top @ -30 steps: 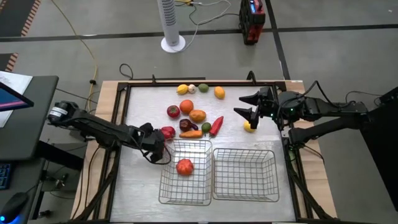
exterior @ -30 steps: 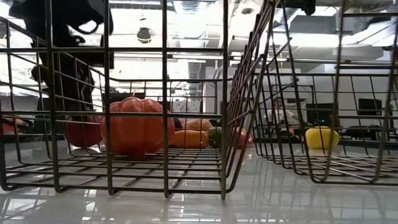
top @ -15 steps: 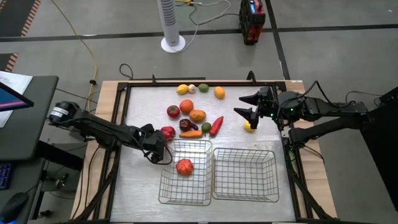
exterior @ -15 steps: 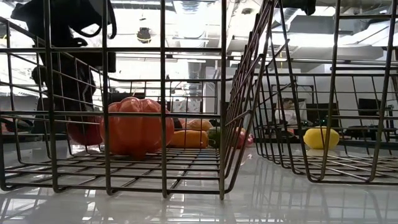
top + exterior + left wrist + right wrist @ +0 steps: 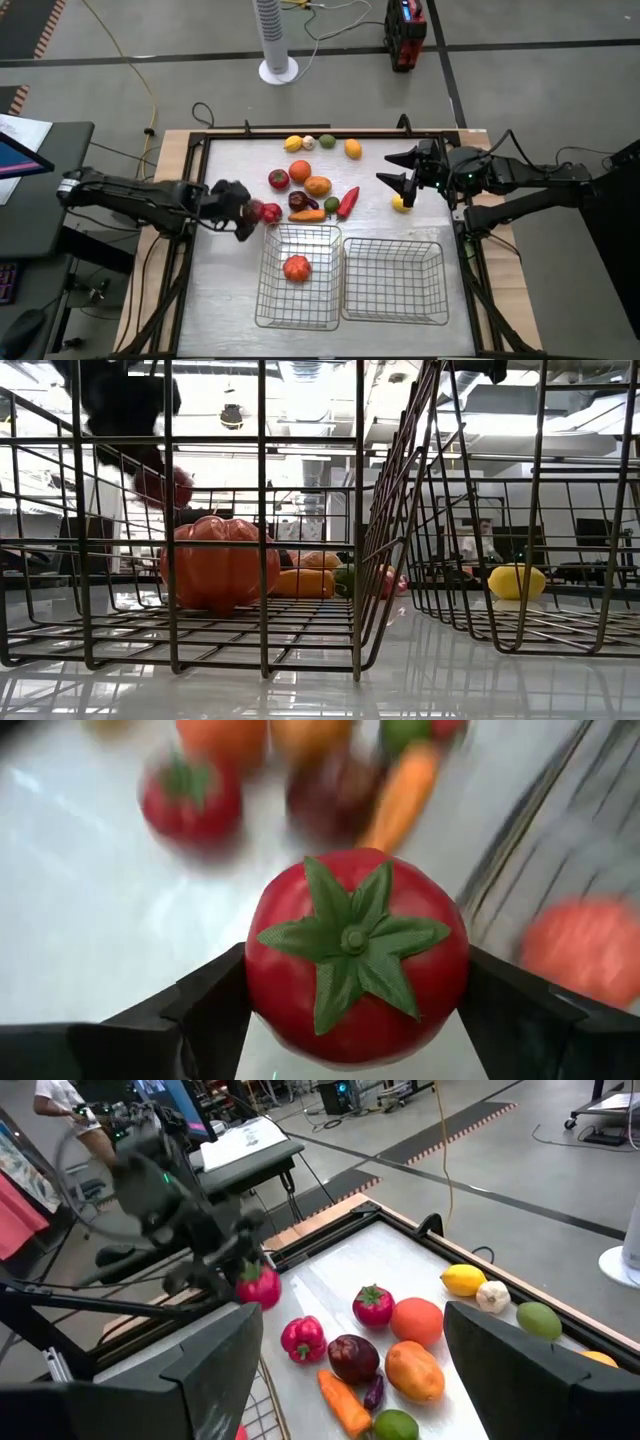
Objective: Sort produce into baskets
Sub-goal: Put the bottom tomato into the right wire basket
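Note:
My left gripper (image 5: 252, 211) is shut on a red tomato (image 5: 355, 955) with a green leafy top. It holds the tomato in the air (image 5: 165, 487) just left of the left basket's (image 5: 262, 300) far corner. That wire basket holds an orange-red tomato (image 5: 296, 267); the right basket (image 5: 440, 285) next to it has nothing in it. The other produce lies beyond the baskets: tomato (image 5: 278, 179), orange (image 5: 300, 171), carrot (image 5: 308, 215), long red pepper (image 5: 347, 202). My right gripper (image 5: 400, 177) hangs open above a yellow lemon (image 5: 401, 204). My left gripper pinches the tomato's two opposite sides (image 5: 262, 982) between its two fingers (image 5: 205, 1005), about its widest part. The fingers slant down from the table's left. The tomato is lifted clear of the table, its green top turned back toward the wrist.
A small red pepper (image 5: 303, 1337) lies on the table close under the held tomato. A lemon (image 5: 293, 144), garlic (image 5: 309, 143), a lime (image 5: 326, 141) and a yellow fruit (image 5: 352, 149) line the far edge. A black frame (image 5: 190, 250) rims the table.
My left gripper has risen. The red tomato, on the table beside the basket a second ago, now hangs clear of the table.

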